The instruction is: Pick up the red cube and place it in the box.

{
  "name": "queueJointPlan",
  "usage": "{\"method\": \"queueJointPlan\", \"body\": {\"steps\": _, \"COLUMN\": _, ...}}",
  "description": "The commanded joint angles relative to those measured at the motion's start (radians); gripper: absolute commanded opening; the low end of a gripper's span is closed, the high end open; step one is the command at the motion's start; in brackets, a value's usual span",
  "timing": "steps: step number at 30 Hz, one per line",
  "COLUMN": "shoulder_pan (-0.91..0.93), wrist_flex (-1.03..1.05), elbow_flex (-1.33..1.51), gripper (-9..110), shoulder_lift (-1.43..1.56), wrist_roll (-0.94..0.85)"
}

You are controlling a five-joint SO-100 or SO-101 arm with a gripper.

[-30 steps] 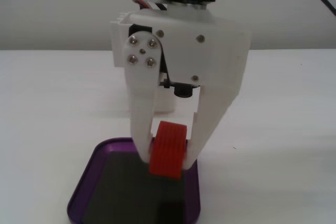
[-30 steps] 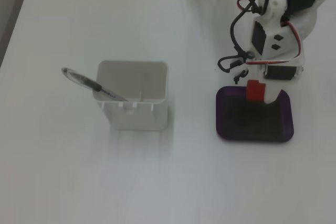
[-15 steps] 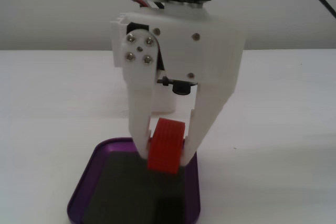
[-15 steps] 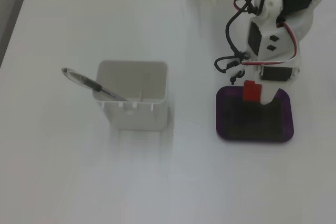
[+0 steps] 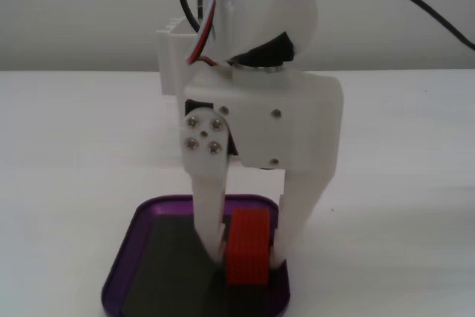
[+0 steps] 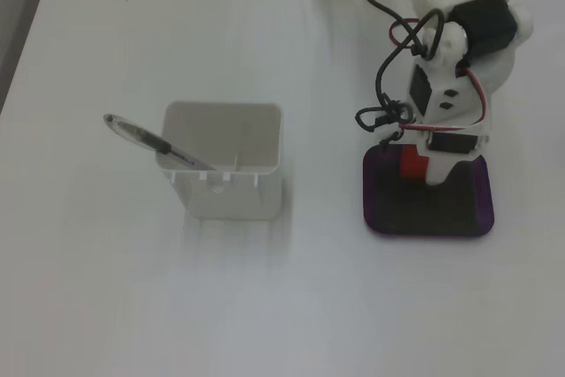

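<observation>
The red cube (image 5: 247, 246) sits between my gripper's (image 5: 247, 259) two white fingers, which press on both of its sides. The gripper points straight down into the box, a shallow purple tray with a dark inside (image 5: 167, 246). The cube is low over the tray's floor, at or just above it; I cannot tell if it touches. In the other fixed view, the cube (image 6: 410, 163) shows as a small red patch at the tray's (image 6: 424, 232) upper left, partly hidden under the gripper (image 6: 420, 170) and arm.
A tall white plastic container (image 6: 225, 174) with a pen (image 6: 150, 140) leaning out of it stands on the white table, left of the tray. The arm's base and black cables (image 6: 388, 94) are behind the tray.
</observation>
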Motion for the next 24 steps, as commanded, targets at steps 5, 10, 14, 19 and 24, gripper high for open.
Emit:
{"method": "queueJointPlan", "body": {"steps": 5, "shoulder_pan": -0.008, "wrist_flex": 0.006, "elbow_flex": -0.041, "gripper": 14, "shoulder_lift": 0.021, "wrist_roll": -0.029}}
{"method": "queueJointPlan", "body": {"steps": 10, "shoulder_pan": -0.008, "wrist_flex": 0.084, "elbow_flex": -0.184, "gripper": 25, "shoulder_lift": 0.02, "wrist_roll": -0.115}}
{"method": "queueJointPlan", "body": {"steps": 14, "shoulder_pan": -0.017, "wrist_flex": 0.179, "elbow_flex": -0.313, "gripper": 29, "shoulder_lift": 0.02, "wrist_roll": -0.141}}
{"method": "queueJointPlan", "body": {"steps": 19, "shoulder_pan": -0.017, "wrist_flex": 0.232, "elbow_flex": -0.38, "gripper": 29, "shoulder_lift": 0.037, "wrist_roll": -0.144}}
{"method": "queueJointPlan", "body": {"steps": 24, "shoulder_pan": -0.012, "wrist_flex": 0.236, "elbow_flex": -0.247, "gripper": 29, "shoulder_lift": 0.186, "wrist_roll": -0.284}}
